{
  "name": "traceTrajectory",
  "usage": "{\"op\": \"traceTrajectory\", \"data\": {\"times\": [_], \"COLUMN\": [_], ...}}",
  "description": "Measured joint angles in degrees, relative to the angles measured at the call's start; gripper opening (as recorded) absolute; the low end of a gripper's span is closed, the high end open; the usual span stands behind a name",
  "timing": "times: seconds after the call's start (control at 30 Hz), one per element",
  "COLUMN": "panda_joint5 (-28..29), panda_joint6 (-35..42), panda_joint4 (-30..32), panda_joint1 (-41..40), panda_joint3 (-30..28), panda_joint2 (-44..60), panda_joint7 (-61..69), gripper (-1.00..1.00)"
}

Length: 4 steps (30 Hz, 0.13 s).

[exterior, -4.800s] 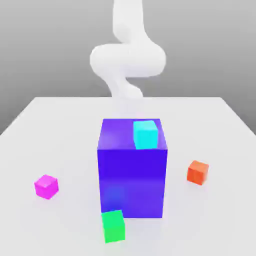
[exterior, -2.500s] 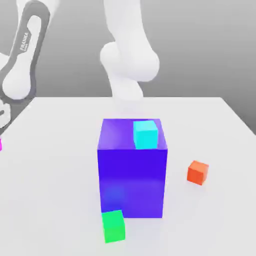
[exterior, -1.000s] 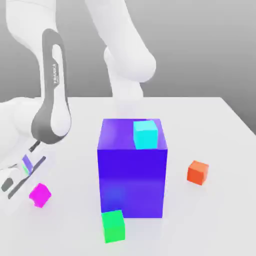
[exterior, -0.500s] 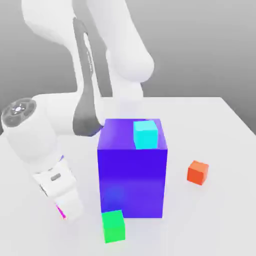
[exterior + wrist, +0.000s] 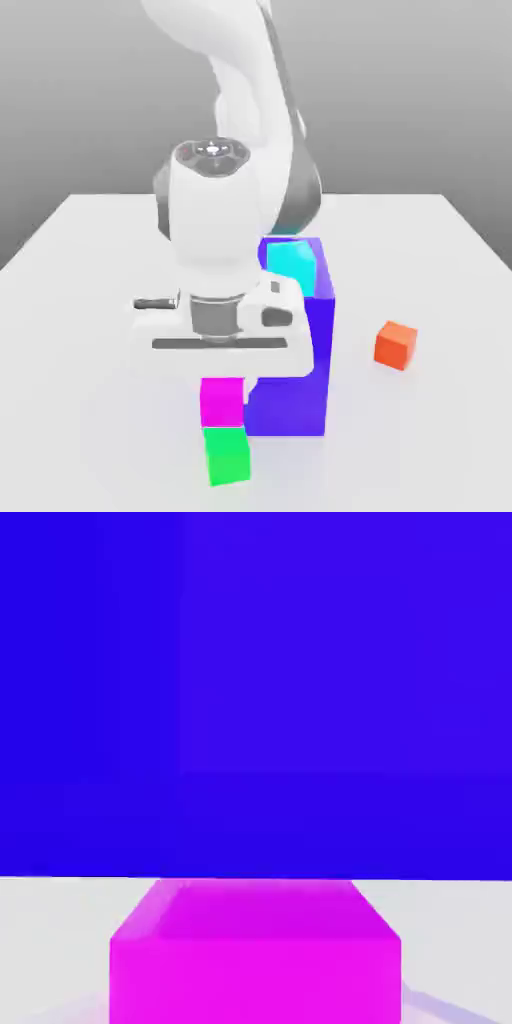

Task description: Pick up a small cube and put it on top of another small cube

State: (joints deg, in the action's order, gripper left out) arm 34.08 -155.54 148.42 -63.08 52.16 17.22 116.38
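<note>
Sitting mid-table (image 5: 90, 240): big blue cube (image 5: 300, 400), glossy, with a cyan cube (image 5: 293, 262) on its top. White arm (image 5: 235, 120) reaches down in front of it, hand pointing straight down. Gripper (image 5: 222, 385) fingers clamped on the magenta cube (image 5: 222, 402). That cube is small, plain, glossy, saturated pink, faces square to the camera, just above the green cube (image 5: 227, 456), at or near contact; hand view has it right against the blue wall. Green is the same size, on the table. Orange cube (image 5: 396, 345) sits well apart toward the exterior view's right.
</note>
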Motion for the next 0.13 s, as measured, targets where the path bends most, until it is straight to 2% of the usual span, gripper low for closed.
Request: {"op": "traceTrajectory", "data": {"times": [0.03, 0.13], "panda_joint5": [2.9, 2.9], "panda_joint6": [-0.7, -0.7], "panda_joint4": [-0.4, -0.4], "panda_joint1": [2.3, 2.3], "panda_joint3": [-2.8, -2.8], "panda_joint2": [1.5, 1.5], "panda_joint7": [-2.1, -2.1], "gripper": [1.00, 1.00]}}
